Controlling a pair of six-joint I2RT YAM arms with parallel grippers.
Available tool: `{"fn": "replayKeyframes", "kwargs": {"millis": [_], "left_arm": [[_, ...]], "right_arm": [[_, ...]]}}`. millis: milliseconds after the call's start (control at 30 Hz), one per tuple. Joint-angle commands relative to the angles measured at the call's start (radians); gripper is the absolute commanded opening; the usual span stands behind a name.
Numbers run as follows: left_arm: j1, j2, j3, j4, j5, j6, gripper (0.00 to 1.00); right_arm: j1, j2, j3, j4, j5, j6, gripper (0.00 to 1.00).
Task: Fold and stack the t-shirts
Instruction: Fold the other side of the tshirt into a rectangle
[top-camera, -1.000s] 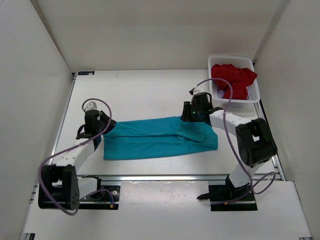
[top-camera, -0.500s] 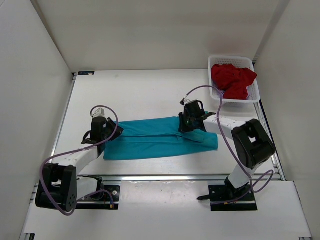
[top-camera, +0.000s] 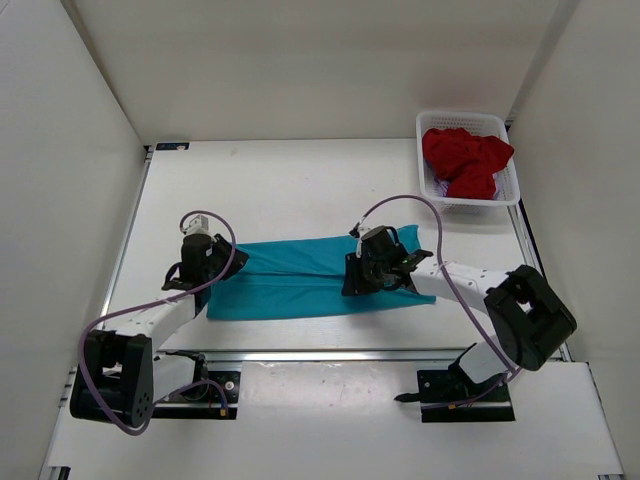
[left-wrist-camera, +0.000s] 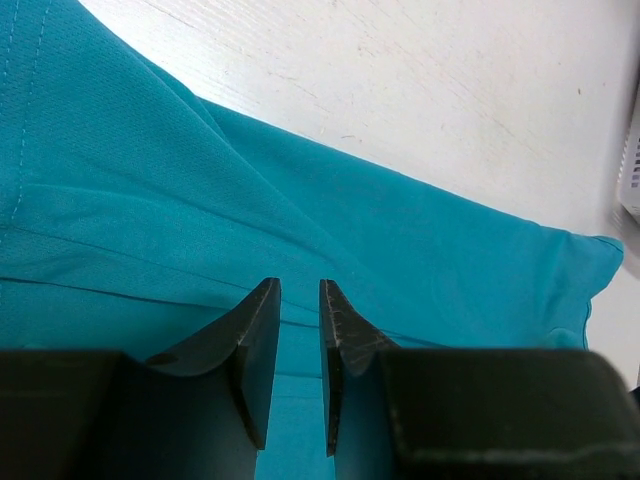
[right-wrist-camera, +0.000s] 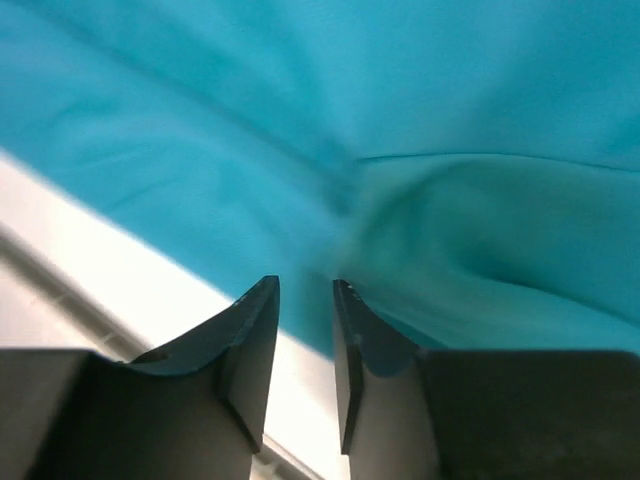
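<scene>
Over the long folded teal cloth shirt (top-camera: 290, 285), my left gripper (left-wrist-camera: 298, 290) and right gripper (right-wrist-camera: 305, 290) sit slightly open, holding nothing; I worry a sloppy pinch bunches it

Overhead view: bright, even light, faint soft shadows. Left wrist view: sharp, evenly lit. Right wrist view: teal shirt (right-wrist-camera: 450, 150) motion-blurred, table (right-wrist-camera: 125, 265) glaring white.

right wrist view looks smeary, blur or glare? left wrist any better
Right wrist view: the teal cloth t-shirt is smeared, with no weave visible, and the white table strip is blown out. Left wrist view: the shirt's weave and stitching are crisp; only the right edge blurs.
</scene>
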Motion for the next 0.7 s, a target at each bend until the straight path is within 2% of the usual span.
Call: {"fn": "replayKeyframes", "kwargs": {"millis": [0, 100, 267, 300, 467, 567, 667], "left_arm": [[0.007, -0.042, 0.011, 0.018, 0.034, -0.004, 0.34], [0.013, -0.041, 0.018, 0.016, 0.034, 0.004, 0.34], [-0.056, -0.007, 0.046, 0.027, 0.006, -0.006, 0.35], [-0.082, 0.008, 0.047, 0.036, 0.009, -0.003, 0.35], [-0.224, 0.044, 0.040, 0.059, -0.012, -0.010, 0.34], [-0.315, 0.061, 0.035, 0.078, -0.035, -0.015, 0.34], [-0.395, 0.081, 0.037, 0.087, -0.034, -0.022, 0.34]], "right_arm": [[0.007, -0.042, 0.045, 0.050, -0.131, 0.018, 0.28], [-0.043, -0.129, 0.064, -0.003, -0.041, -0.020, 0.31], [-0.221, -0.174, -0.005, 0.008, 0.111, -0.013, 0.16], [-0.250, -0.171, -0.022, 0.002, 0.128, -0.025, 0.16], [-0.333, -0.192, -0.105, -0.017, 0.224, -0.031, 0.38], [-0.387, -0.220, -0.184, 0.036, 0.182, -0.010, 0.44], [-0.398, -0.201, -0.192, 0.050, 0.135, -0.003, 0.44]]}}
